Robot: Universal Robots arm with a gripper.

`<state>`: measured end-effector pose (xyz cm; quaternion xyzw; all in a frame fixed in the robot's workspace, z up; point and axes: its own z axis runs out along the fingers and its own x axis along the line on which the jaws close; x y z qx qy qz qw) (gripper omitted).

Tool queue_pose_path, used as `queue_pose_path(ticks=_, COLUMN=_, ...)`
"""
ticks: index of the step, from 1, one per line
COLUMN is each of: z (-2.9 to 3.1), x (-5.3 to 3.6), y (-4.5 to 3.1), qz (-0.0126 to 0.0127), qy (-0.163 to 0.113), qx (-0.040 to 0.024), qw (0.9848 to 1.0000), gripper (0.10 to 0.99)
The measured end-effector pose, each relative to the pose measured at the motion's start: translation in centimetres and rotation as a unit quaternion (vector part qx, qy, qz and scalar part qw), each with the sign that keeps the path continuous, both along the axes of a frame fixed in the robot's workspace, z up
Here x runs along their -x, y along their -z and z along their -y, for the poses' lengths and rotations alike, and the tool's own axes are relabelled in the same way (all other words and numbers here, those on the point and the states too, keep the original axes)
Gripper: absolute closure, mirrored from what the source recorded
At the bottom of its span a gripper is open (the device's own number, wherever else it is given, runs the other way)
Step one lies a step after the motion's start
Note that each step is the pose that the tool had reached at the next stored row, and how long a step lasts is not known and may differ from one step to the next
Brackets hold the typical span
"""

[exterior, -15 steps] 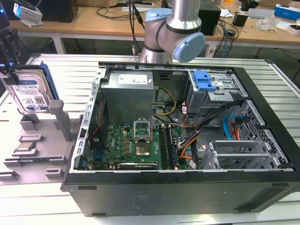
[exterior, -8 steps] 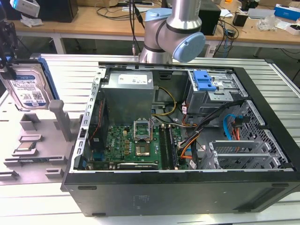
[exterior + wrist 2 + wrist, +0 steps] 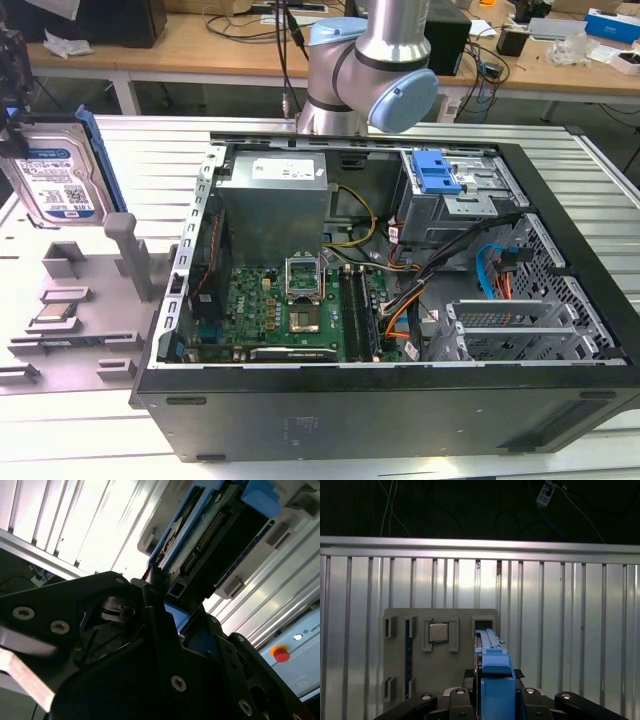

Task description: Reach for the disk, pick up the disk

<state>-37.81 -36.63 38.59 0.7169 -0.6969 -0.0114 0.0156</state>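
Observation:
The disk (image 3: pixel 55 178) is a silver hard drive with a white-and-blue label and a blue bracket. In the exterior view it stands on edge at the far left, raised above the grey fixture plate (image 3: pixel 70 310). My gripper (image 3: pixel 14 140) is shut on the disk's left side. The first wrist view shows the disk's blue bracket edge (image 3: pixel 492 672) between the black fingers (image 3: pixel 457 696). In the second wrist view its connector end (image 3: pixel 210 530) juts out past the gripper (image 3: pixel 155 595).
An open computer case (image 3: pixel 400 400) stands at the exterior view's right, with a blue latch (image 3: pixel 437 172) inside. The fixture plate (image 3: pixel 400 630) under the disk carries a square processor chip (image 3: pixel 438 631). The arm's base (image 3: pixel 375 70) rises behind the case. The table is ribbed metal.

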Motion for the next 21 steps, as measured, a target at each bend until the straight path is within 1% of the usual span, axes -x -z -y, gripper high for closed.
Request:
queue_pose_path(ticks=7, z=0.0, x=-0.06, y=-0.92, qz=0.0, qy=0.0, qx=0.0, qw=1.0, gripper=0.718)
queue_pose_path(ticks=10, z=-0.01, x=-0.1, y=-1.62, qz=-0.0001, qy=0.0, qx=0.0, qw=1.0, gripper=0.718)
queue_pose_path(ticks=21, z=-0.01, x=-0.14, y=-2.97, qz=0.0, qy=0.0, qx=0.0, qw=1.0, gripper=0.718)
